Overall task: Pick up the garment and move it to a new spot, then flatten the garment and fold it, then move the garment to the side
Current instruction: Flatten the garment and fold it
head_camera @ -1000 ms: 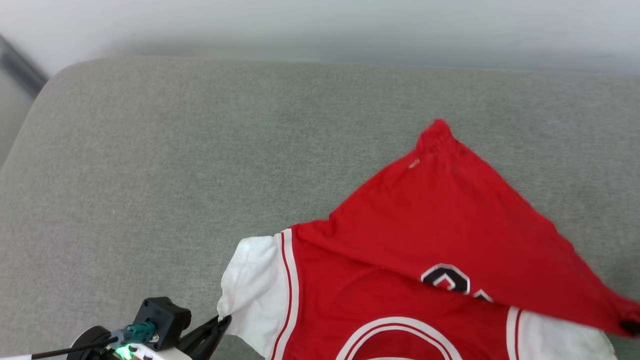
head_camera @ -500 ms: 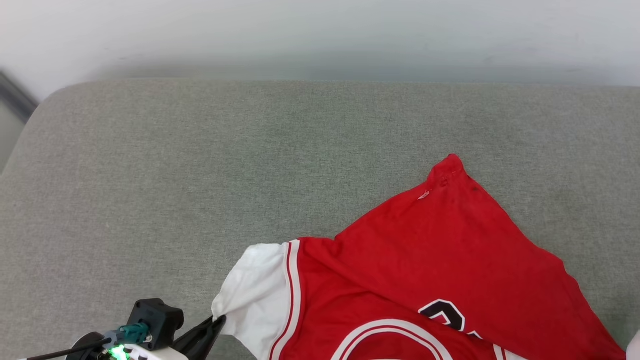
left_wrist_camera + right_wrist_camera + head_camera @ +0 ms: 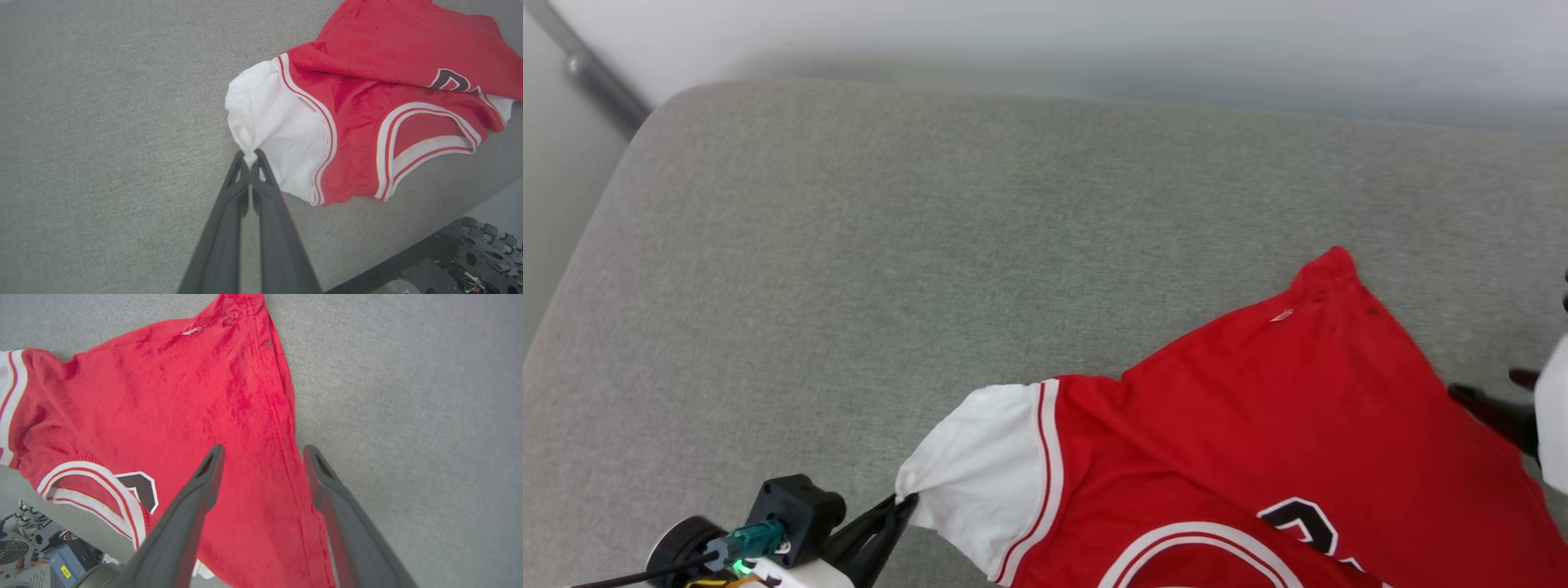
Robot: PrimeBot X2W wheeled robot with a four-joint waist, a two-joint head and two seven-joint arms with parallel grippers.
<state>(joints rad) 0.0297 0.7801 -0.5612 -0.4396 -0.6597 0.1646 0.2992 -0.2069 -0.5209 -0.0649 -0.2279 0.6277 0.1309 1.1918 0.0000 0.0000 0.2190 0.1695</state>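
Garment (image 3: 347,102) sleeve pinched in left gripper (image 3: 249,155).

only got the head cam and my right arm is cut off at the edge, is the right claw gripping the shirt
observer: no, the right claw is wide open and grips nothing.
operator: where is it pointing
observer: it straddles the side edge of the shirt, one finger above red cloth, the other above the grey cushion.
operator: and the other one, i just see its tip
observer: the left claw is shut, pinching a small tuft at the edge of the white sleeve.
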